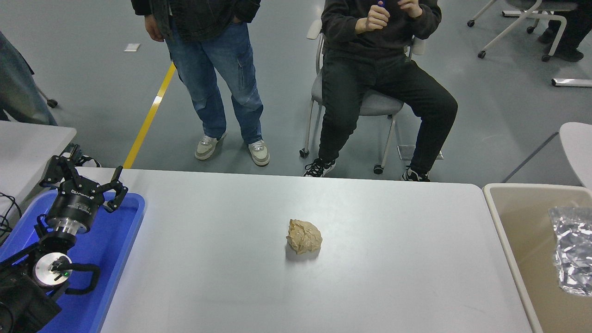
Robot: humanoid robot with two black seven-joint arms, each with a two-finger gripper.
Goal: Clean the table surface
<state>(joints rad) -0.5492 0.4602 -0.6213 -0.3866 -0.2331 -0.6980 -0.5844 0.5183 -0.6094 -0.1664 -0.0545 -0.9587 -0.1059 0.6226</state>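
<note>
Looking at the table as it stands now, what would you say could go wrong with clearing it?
The paper ball lies mid-table, far from the bin at the right; being light and crumpled, it might slip or roll if gripped badly. The left gripper, open, is parked over the blue tray, and the right arm is out of view, so any reach would probably be long. Two people are near the far edge, where a wide swing might come close.

Worktop point(379, 277): matte white-grey, plain. Crumpled paper ball point(304, 236): tan-brown, creased. Tray point(111, 259): bright blue. Left pincer point(83, 182): black, silver ring at wrist. Bin point(518, 240): cream rim, beige inside. Crumpled foil point(572, 249): shiny silver. Floor point(92, 92): grey, one yellow stripe point(149, 118).
</note>
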